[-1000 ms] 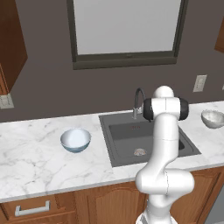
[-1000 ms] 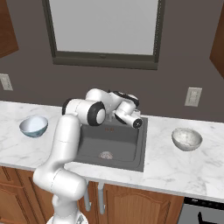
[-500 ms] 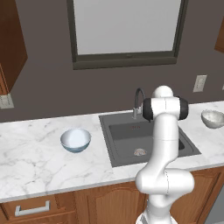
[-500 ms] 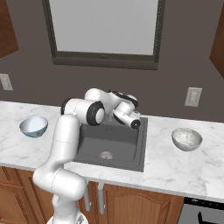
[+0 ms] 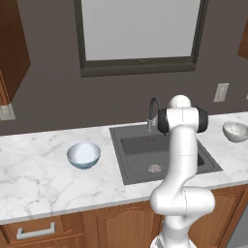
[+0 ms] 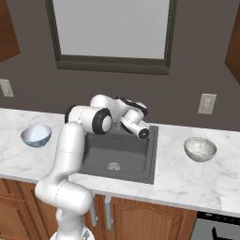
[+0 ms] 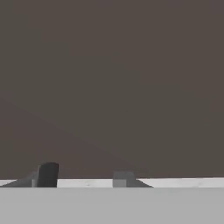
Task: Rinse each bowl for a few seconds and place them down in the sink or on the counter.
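Observation:
The light blue bowl [image 5: 84, 154] [image 6: 36, 135] sits upright on the counter [image 5: 34, 179] [image 6: 187, 180] left of the sink [image 5: 140, 145] [image 6: 124, 151]. On the counter to the sink's right sits the grey speckled bowl [image 5: 236, 131] [image 6: 200, 149]. My gripper [image 6: 143, 133] hangs over the sink's back right part, close to the faucet [image 5: 152, 109], far from both bowls. In the hand view the gripper [image 7: 85, 176] faces the dark wall, its two fingertips [image 7: 47, 174] stand apart, and nothing is between them. The sink basin holds no bowl.
A window is set in the dark wall above the sink. A wall outlet [image 6: 206, 103] is mounted right of the sink and another [image 6: 6, 87] at the far left. Brown cabinets run under the counter.

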